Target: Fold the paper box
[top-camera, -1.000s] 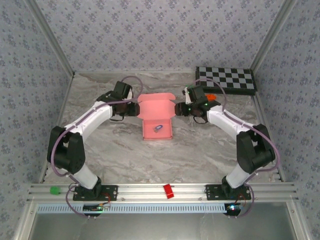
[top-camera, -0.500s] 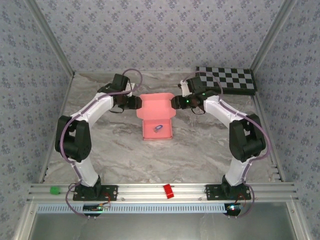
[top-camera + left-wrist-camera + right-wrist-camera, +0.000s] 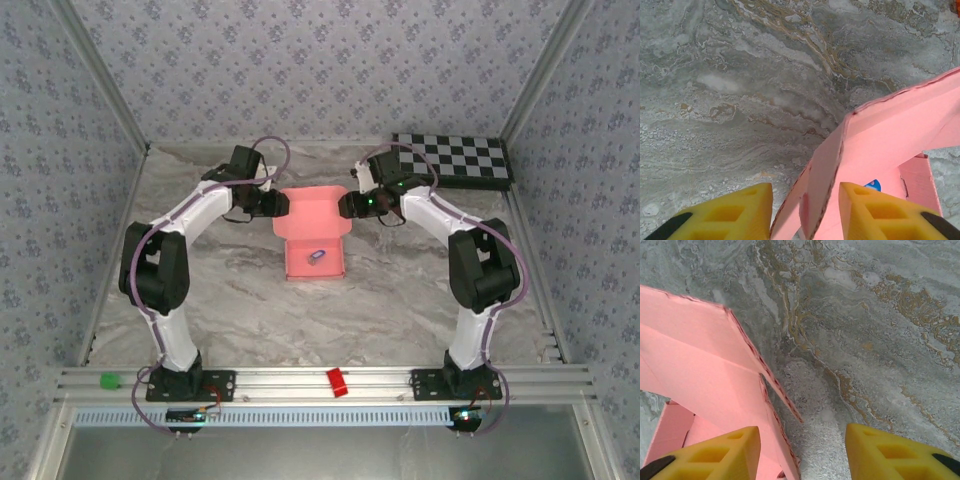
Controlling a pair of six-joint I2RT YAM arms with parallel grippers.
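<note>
The pink paper box (image 3: 313, 250) sits mid-table with its tray toward me and its lid panel (image 3: 311, 210) reaching back. A small blue item (image 3: 315, 257) lies in the tray. My left gripper (image 3: 279, 204) is at the lid's left edge. In the left wrist view its yellow fingers (image 3: 742, 210) stand open around an upright pink side flap (image 3: 822, 195), with a gap on each side. My right gripper (image 3: 346, 205) is at the lid's right edge. It is open too (image 3: 802, 452), and the lid's torn-edged flap (image 3: 775, 405) rises just inside its left finger (image 3: 720, 452).
A black-and-white checkerboard (image 3: 452, 158) lies at the back right. A red block (image 3: 337, 382) and a green block (image 3: 108, 380) rest on the front rail. Patterned walls close in the marble table (image 3: 400, 300) on three sides.
Both arms have stretched farther back and drawn in against the lid's two sides. Both pairs of jaws have narrowed a little. The lid's side flaps stand about as before.
</note>
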